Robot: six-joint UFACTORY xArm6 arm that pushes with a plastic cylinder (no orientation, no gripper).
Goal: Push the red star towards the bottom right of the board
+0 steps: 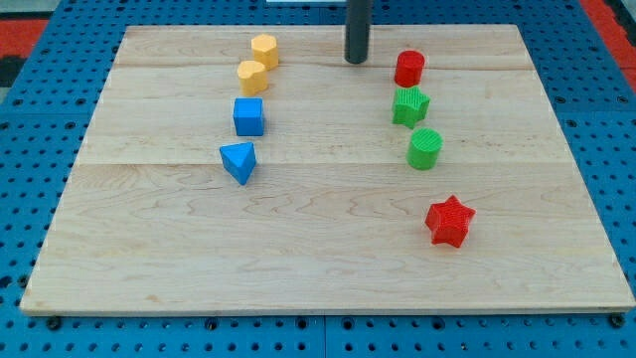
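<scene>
The red star (449, 221) lies on the wooden board (328, 268) in the lower right part of the view. My tip (357, 59) is near the view's top centre, far above and to the left of the star, touching no block. A red cylinder (409, 69) stands just right of my tip. Below it sit a green star-like block (409, 105) and a green cylinder (425, 148), in a column leading down toward the red star.
On the view's left stand a yellow hexagonal block (264, 50), a yellow heart-shaped block, a blue cube (248, 116) and a blue triangular block (238, 161). A blue pegboard (30, 149) surrounds the board's edges.
</scene>
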